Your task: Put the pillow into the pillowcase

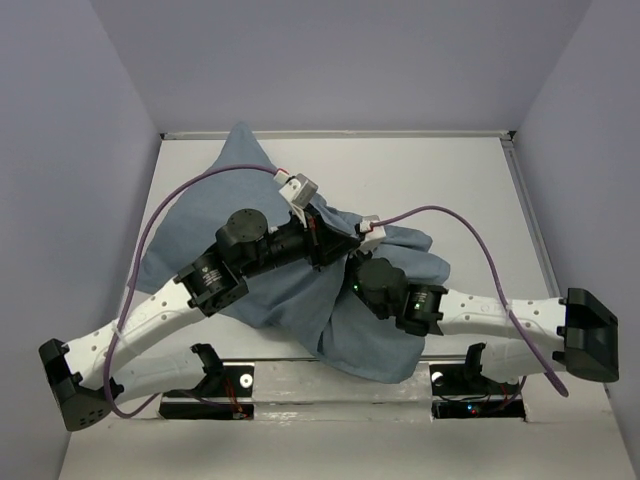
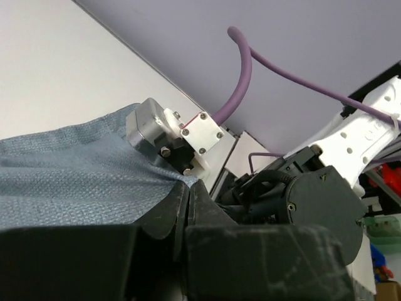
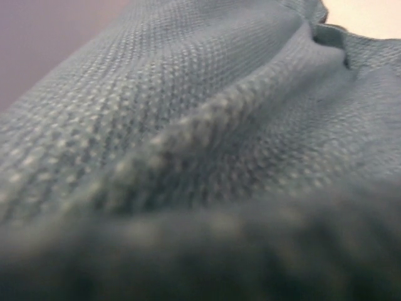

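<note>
The blue-grey pillowcase [image 1: 285, 295] lies crumpled across the middle of the table, one corner peaking at the back left. No pillow shows in any view. My left gripper [image 1: 325, 243] is over the cloth's centre. In the left wrist view the left gripper [image 2: 188, 185] has its jaws pressed together on an edge of the pillowcase [image 2: 75, 175], which stretches away to the left. My right gripper [image 1: 346, 259] meets it from the right, close beside the left one. The right wrist view is filled with a taut fold of pillowcase [image 3: 219, 125]; its jaws are buried in the cloth.
The white table [image 1: 450, 180] has a raised rim [image 1: 340, 133] at the back and lilac walls around it. The right arm's wrist camera [image 2: 153, 128] and its purple cable [image 2: 241, 69] sit just beyond my left fingertips. Both arm bases stand at the near edge.
</note>
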Robot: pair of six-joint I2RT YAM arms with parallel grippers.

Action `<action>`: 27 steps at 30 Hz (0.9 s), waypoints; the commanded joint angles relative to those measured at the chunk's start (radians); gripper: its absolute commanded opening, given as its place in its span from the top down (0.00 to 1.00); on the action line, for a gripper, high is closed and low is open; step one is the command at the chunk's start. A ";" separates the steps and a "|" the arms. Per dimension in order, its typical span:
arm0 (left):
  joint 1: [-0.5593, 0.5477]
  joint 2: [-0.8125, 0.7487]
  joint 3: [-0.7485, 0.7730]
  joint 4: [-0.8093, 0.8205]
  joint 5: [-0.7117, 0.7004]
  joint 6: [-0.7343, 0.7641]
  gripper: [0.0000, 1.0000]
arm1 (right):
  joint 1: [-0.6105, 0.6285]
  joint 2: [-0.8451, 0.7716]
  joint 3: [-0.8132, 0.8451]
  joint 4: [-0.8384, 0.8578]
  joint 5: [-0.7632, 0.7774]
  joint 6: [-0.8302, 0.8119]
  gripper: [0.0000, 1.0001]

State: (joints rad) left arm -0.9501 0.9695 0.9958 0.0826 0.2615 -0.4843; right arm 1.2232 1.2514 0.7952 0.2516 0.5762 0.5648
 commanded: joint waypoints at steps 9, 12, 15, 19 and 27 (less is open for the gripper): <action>0.011 0.138 0.078 0.397 0.024 -0.166 0.97 | -0.001 -0.510 -0.323 -0.158 -0.116 0.193 0.31; 0.017 0.202 0.066 0.462 0.025 -0.187 0.97 | -0.001 -0.788 -0.337 -0.421 -0.037 0.254 0.31; 0.016 0.292 0.084 0.535 0.079 -0.241 0.97 | -0.001 -0.961 -0.283 -0.550 0.013 0.218 0.30; -0.030 0.383 0.122 0.562 0.130 -0.238 0.90 | -0.001 -0.971 -0.151 -0.716 0.098 0.155 0.44; -0.122 0.480 0.089 0.432 0.199 -0.165 0.30 | -0.001 -0.902 0.007 -0.931 0.309 0.138 1.00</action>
State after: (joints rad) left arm -1.0397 1.4525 1.0672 0.5262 0.3859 -0.6907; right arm 1.2186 0.3573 0.7280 -0.5388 0.7387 0.7364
